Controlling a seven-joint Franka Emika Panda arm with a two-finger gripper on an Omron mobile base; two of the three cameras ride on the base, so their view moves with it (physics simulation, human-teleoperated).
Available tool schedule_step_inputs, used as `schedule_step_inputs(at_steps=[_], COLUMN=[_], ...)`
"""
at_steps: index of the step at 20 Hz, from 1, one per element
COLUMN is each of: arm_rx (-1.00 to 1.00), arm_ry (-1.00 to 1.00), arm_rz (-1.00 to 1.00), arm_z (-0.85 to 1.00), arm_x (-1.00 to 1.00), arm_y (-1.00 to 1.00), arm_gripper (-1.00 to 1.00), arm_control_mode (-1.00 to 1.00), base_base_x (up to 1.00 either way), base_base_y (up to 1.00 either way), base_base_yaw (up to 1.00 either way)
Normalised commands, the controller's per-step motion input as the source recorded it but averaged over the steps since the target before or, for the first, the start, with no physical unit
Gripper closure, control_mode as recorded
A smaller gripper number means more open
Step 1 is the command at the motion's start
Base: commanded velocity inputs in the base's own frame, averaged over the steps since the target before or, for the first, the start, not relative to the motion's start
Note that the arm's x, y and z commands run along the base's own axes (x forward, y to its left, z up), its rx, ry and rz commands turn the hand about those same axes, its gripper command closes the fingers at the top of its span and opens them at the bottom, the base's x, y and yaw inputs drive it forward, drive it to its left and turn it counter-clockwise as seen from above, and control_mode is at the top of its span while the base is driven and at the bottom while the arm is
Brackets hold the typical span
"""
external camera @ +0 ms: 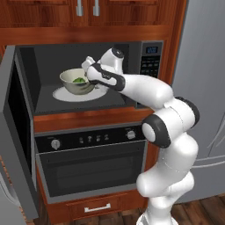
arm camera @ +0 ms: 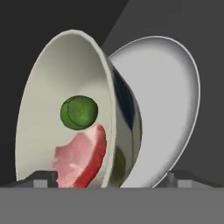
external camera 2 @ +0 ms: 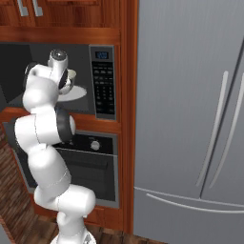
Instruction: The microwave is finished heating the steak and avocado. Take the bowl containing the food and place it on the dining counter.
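Reaching into the open microwave point(external camera: 151, 57), the arm has its tool point(arm camera: 111, 177) lined up on the bowl point(external camera: 75, 82), so the step in hand looks like the approach to the grasp, with the lift and the carry to the dining worktop not yet begun. The bowl stands on the round white plate point(external camera: 66, 95) on the microwave floor, towards the middle of the cavity, with the door point(external camera: 15, 132) swung wide on the left.

In the hand view the bowl's near wall sits between the two finger tips point(arm camera: 41, 177), one tip rising on the inside of the bowl and the other on the outside, over the plate. The avocado point(arm camera: 78, 112) lies in the bottom of the bowl and the steak point(arm camera: 81, 157) just beside it, touching or nearly so, close to the inner finger tip.

The tool stands about as wide open as it gets and has hold of nothing. Whether either tip already touches the bowl wall I cannot tell; there seems to be room on both sides.

The next move, as I judge it, calls for closing squarely on the rim wall without pinching the steak, then raising the bowl level and clear of the plate, and drawing it straight out under the cavity's roof so the food stays put.
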Motion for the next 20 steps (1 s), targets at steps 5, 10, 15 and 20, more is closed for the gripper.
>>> schedule_step_inputs(at_steps=[5, 10, 15, 20], arm_rx=[0.00, 0.00, -0.01, 0.01], arm_ry=[0.00, 0.00, 0.01, 0.00], arm_rz=[0.00, 0.00, 0.00, 0.00], arm_z=[-0.14, -0.21, -0.47, -0.05], arm_x=[0.50, 0.11, -0.01, -0.01], arm_y=[0.17, 0.02, 0.00, -0.01], arm_gripper=[-1.00, -1.00, 1.00, 1.00], arm_control_mode=[-1.00, -1.00, -1.00, -1.00], base_base_x=[0.00, 0.00, 0.00, 0.00], base_base_y=[0.00, 0.00, 0.00, 0.00], base_base_yaw=[0.00, 0.00, 0.00, 0.00])
